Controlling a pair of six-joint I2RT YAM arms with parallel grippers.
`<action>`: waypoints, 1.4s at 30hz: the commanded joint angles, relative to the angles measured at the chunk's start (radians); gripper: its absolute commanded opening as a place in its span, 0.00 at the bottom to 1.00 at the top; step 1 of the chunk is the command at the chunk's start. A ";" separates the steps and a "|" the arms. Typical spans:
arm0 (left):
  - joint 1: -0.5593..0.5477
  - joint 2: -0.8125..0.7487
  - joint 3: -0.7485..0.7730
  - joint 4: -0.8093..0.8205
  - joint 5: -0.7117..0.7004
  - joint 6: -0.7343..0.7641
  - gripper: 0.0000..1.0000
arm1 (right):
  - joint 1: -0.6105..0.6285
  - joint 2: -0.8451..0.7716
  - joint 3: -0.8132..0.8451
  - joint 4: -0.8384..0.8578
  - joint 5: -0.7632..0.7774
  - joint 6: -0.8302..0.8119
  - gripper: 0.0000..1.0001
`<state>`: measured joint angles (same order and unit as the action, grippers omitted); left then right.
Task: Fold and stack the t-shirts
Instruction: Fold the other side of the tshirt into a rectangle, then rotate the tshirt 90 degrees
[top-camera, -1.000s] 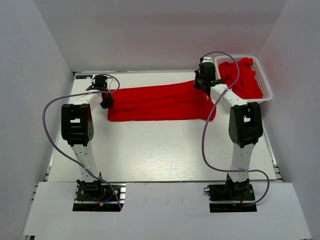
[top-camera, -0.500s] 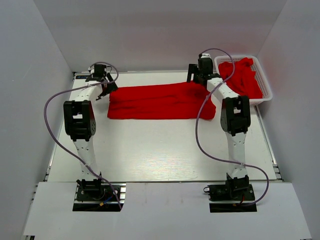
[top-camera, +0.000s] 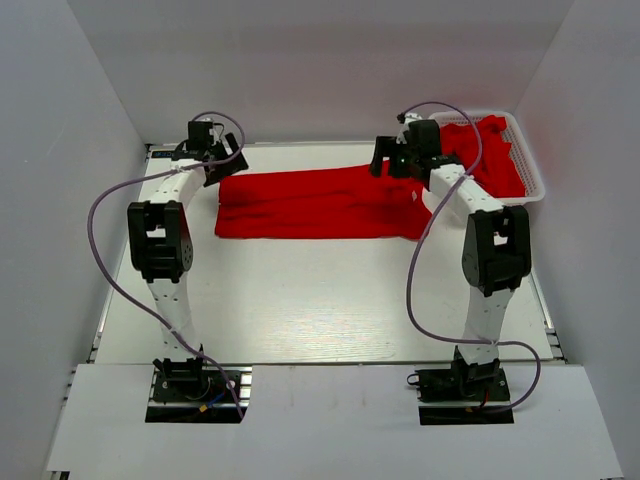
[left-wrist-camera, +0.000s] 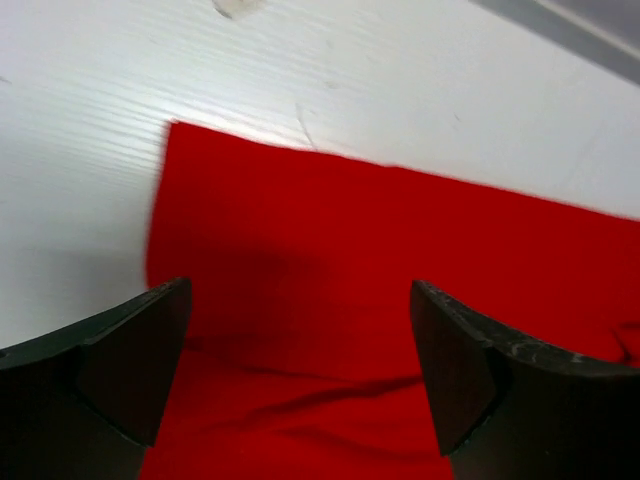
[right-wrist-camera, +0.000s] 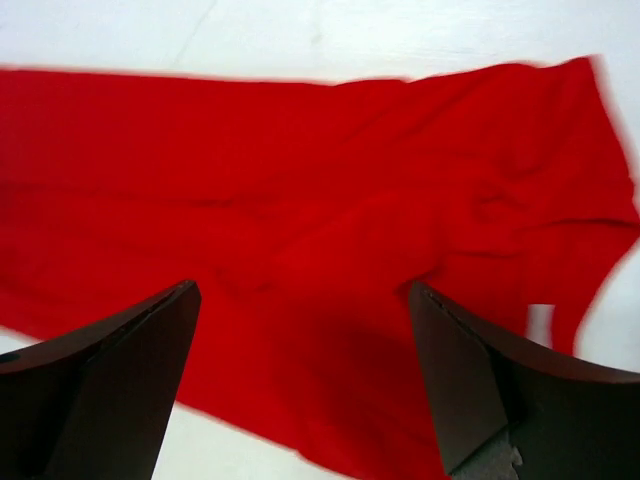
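Operator: Status of both grippers?

Technician: Left gripper (left-wrist-camera: 300, 300) stands wide open above the left end of the t-shirt (top-camera: 320, 205); right gripper (right-wrist-camera: 300, 300) stands wide open above the right end; neither holds cloth.

Operator: Location of the shirt?

Technician: Flat on the table (top-camera: 300, 300), far side, folded into a long band; spare t-shirts (top-camera: 490, 150) lie bunched in the basket (top-camera: 532, 190), far right corner.

Operator: Reason for the spacing?

Technician: Probably one arm per end, so the band can be folded end to end evenly; that fold is not yet made.
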<state>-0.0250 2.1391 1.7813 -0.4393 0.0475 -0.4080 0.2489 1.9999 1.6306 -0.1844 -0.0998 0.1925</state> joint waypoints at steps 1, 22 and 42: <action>-0.015 0.002 -0.058 0.073 0.163 0.008 1.00 | 0.003 -0.026 -0.063 -0.013 -0.193 -0.004 0.90; -0.046 -0.022 -0.388 0.060 0.149 0.017 1.00 | -0.031 0.414 0.273 0.016 -0.121 0.062 0.90; -0.564 -0.387 -0.976 -0.174 0.609 -0.067 1.00 | 0.087 0.585 0.442 0.163 -0.466 0.147 0.90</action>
<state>-0.5140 1.7142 0.9058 -0.3473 0.5934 -0.4770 0.2916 2.5683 2.0815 0.0101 -0.5053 0.3367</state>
